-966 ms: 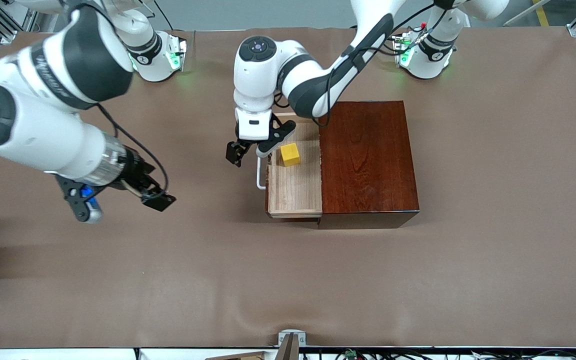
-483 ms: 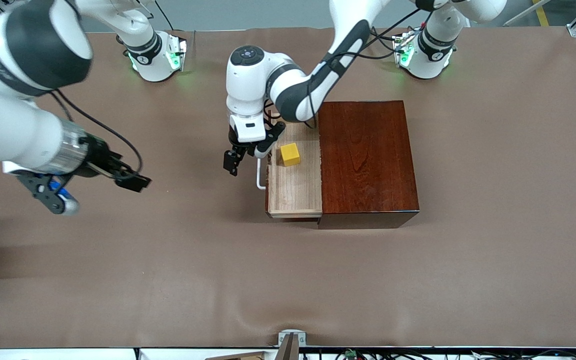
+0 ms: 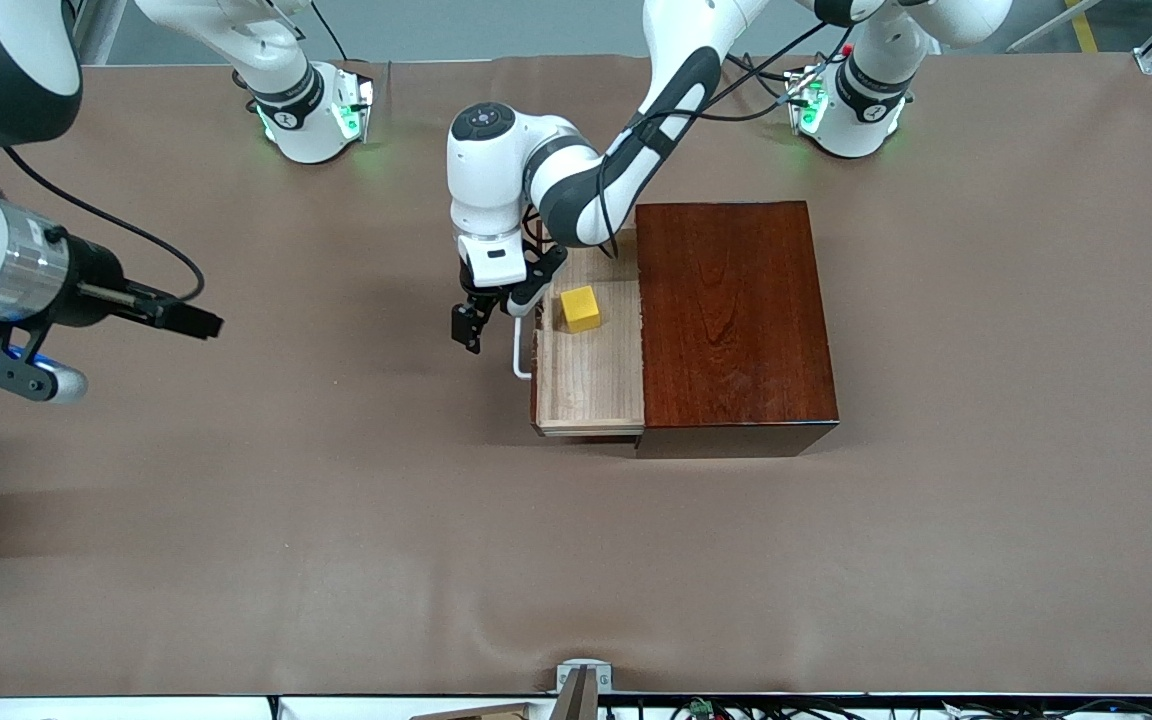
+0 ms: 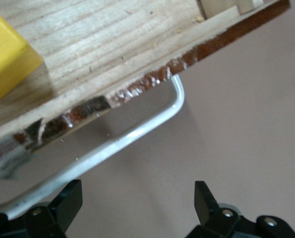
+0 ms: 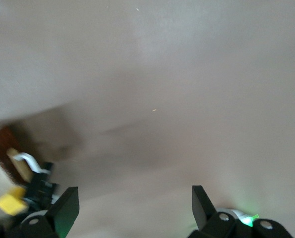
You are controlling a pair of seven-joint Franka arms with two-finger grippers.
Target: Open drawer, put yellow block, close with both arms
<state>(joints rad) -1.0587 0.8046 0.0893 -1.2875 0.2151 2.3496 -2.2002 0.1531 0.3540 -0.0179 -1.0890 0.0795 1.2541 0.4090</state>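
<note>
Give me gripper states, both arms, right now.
Left gripper: open, empty, at the drawer handle.
Right gripper: open, empty, over bare table toward the right arm's end.

The right gripper (image 5: 135, 210) hangs over the bare brown worktop (image 5: 177, 74), and its two black fingers (image 5: 68, 204) are spread wide apart. Far off at one edge sits the yellow block (image 5: 9, 203) in the drawer (image 5: 3, 144). The white handle (image 5: 29, 161) is there too, with the left gripper (image 5: 40, 186) close by it.

High front camera, two wrist close-ups
</note>
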